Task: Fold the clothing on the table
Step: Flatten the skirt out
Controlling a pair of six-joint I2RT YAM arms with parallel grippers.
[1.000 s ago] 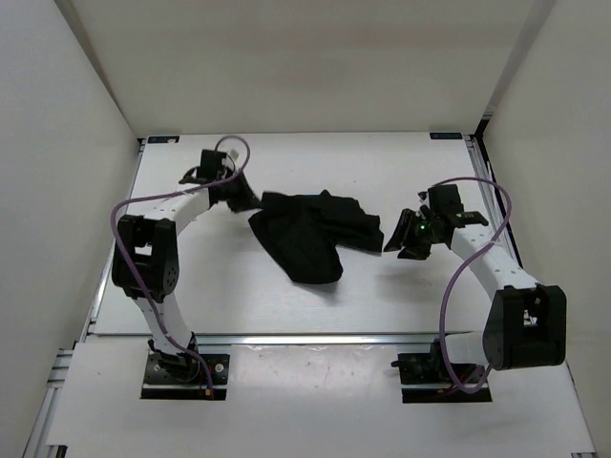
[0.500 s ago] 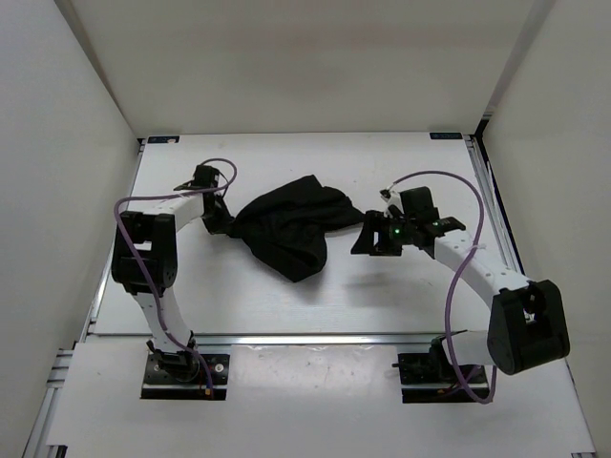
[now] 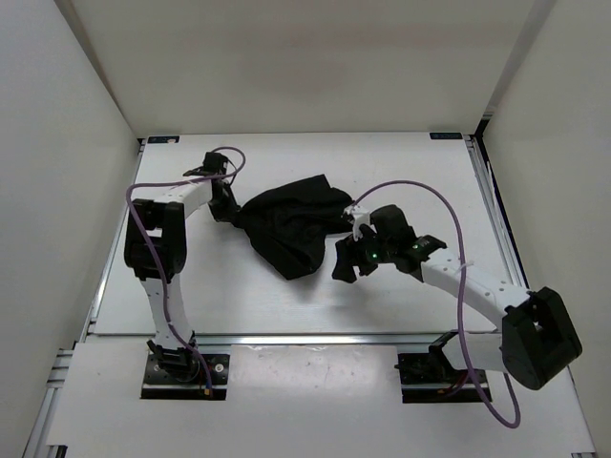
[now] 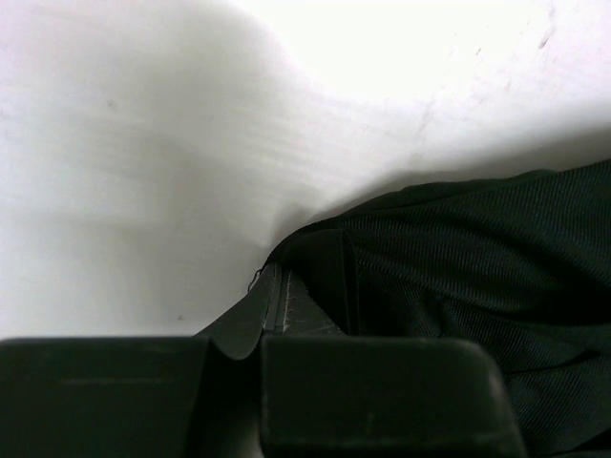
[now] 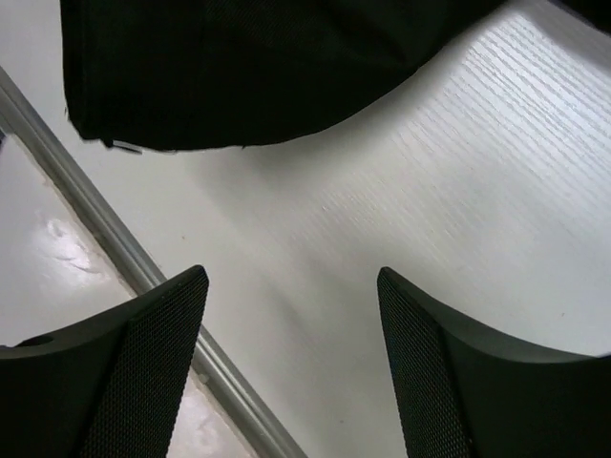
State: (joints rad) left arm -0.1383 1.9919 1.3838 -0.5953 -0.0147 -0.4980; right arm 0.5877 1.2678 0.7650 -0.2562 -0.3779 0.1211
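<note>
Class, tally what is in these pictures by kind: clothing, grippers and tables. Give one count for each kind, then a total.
Clothing: 1
Grippers: 2 (left gripper, right gripper)
Table: 1
Total: 4

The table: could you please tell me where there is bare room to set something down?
Bare: the far strip between the back wall and the clothing, and the near strip between the clothing and the aluminium rail. Crowded: the middle of the table, where the left claw grips the clothing and the open right claw hovers beside it.
</note>
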